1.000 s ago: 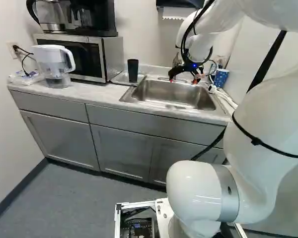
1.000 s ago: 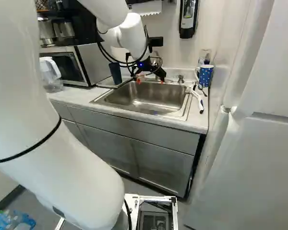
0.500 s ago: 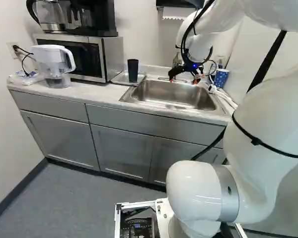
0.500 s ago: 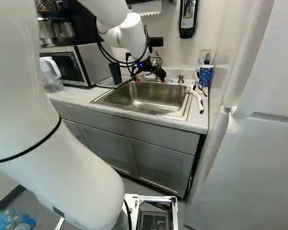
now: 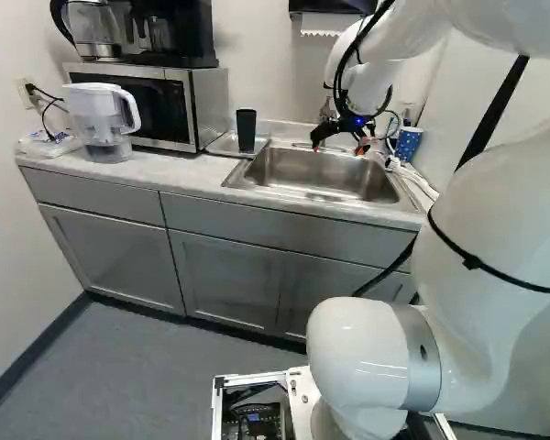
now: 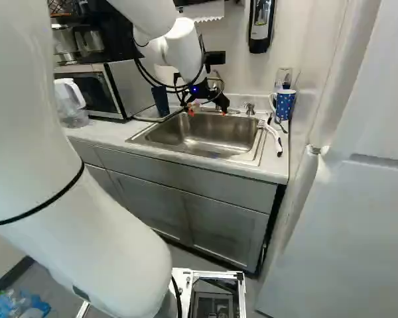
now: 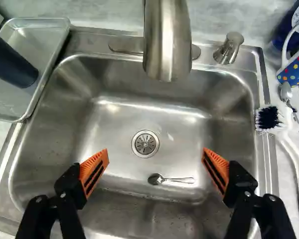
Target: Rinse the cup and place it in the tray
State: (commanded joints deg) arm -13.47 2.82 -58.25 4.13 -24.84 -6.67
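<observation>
Cup in tray, upper middle of left base view; the gripper, spread wide and empty, is best withdrawn clear of the faucet.

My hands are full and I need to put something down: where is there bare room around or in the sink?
Bare counter shows in front of the microwave, between the pitcher and the tray. The sink floor is bare between drain and faucet, though the open pincer hangs above. Crowded: across the sink from the tray, with brush, spoon and polka-dot mug.
</observation>
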